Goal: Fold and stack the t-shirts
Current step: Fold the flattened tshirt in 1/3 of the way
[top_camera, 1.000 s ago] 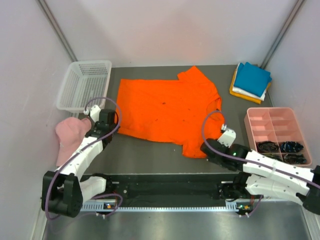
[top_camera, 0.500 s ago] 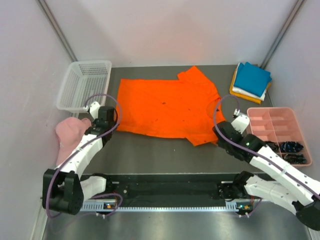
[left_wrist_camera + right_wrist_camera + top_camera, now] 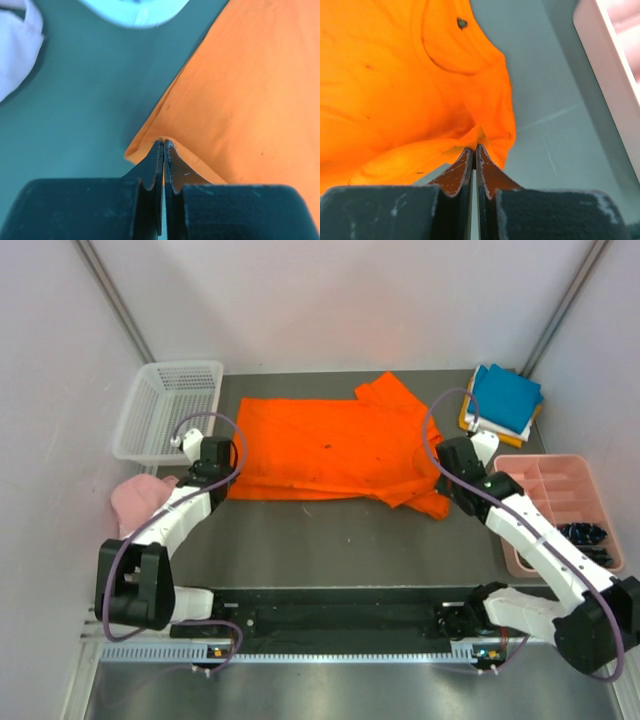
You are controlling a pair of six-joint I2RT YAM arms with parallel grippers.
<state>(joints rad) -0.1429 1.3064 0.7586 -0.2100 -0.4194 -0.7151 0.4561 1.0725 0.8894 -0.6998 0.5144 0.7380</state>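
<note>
T-shirt, orange, pinched, left claw, right claw

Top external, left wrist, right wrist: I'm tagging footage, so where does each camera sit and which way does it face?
Top external: fixed above and behind the arms, looking down at the table; both arms show, left hand and right hand each gripping the orange t-shirt.
Left wrist: on the left arm, looking along its shut fingers at the pinched shirt edge.
Right wrist: on the right arm, looking along its shut fingers at bunched shirt fabric, pink tray at right.
Shared: both wrist views show the same shirt.
</note>
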